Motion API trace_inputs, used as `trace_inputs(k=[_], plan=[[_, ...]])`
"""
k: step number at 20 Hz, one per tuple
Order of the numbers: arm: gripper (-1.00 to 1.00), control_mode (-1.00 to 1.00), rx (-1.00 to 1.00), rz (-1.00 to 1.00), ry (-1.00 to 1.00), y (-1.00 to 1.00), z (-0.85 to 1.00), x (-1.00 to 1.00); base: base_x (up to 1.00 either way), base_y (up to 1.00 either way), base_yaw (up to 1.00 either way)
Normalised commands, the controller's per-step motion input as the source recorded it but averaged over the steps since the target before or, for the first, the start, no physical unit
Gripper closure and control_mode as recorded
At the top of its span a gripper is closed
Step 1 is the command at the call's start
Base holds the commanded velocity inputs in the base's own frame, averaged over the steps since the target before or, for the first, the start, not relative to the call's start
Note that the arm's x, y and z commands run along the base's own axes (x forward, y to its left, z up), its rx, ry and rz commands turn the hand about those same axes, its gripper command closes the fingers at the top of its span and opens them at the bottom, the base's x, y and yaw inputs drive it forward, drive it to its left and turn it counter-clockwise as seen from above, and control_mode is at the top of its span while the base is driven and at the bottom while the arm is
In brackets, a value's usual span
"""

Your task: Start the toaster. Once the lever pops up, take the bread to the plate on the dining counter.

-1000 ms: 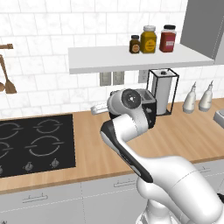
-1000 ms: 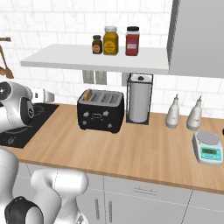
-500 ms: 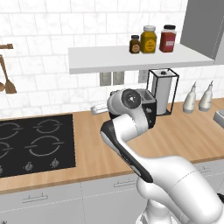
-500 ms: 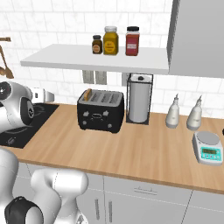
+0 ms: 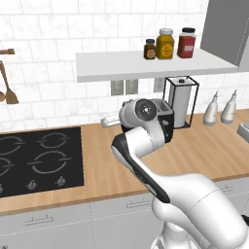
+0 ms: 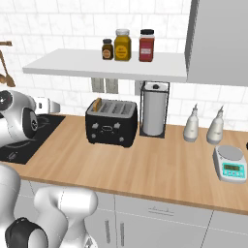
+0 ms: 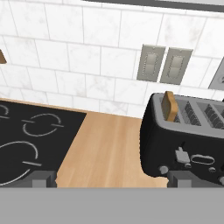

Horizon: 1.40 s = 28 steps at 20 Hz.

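Hand view: boxy black toaster [image 7: 188, 144], tan bread [image 7: 169, 106].

White marbled tile wall [image 6: 68, 29] runs behind a wooden countertop [image 6: 145, 164] with grey cabinet fronts [image 6: 160, 220] below. A white shelf [image 6: 97, 65] hangs above, a grey upper cabinet [image 6: 218, 38] beside it. Twin wall outlets [image 7: 166, 64] sit ahead of the jaws.

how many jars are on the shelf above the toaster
3, side by side on the white shelf: a small dark jar at the left, a yellow jar in the middle, a red jar at the right. None looks hidden.
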Motion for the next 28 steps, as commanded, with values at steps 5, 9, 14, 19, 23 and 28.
trace_inputs(k=[5, 9, 14, 19, 23, 28], plan=[[-1.00, -1.00, 0.00, 0.00, 0.00, 0.00, 0.00, 0.00, 0.00, 0.00, 0.00], [-1.00, -1.00, 0.00, 0.00, 0.00, 0.00, 0.00, 0.00, 0.00, 0.00, 0.00], [-1.00, -1.00, 0.00, 0.00, 0.00, 0.00, 0.00, 0.00, 0.00, 0.00, 0.00], [-1.00, -1.00, 0.00, 0.00, 0.00, 0.00, 0.00, 0.00, 0.00, 0.00, 0.00], [-1.00, -1.00, 0.00, 0.00, 0.00, 0.00, 0.00, 0.00, 0.00, 0.00, 0.00], [-1.00, -1.00, 0.00, 0.00, 0.00, 0.00, 0.00, 0.00, 0.00, 0.00, 0.00]])
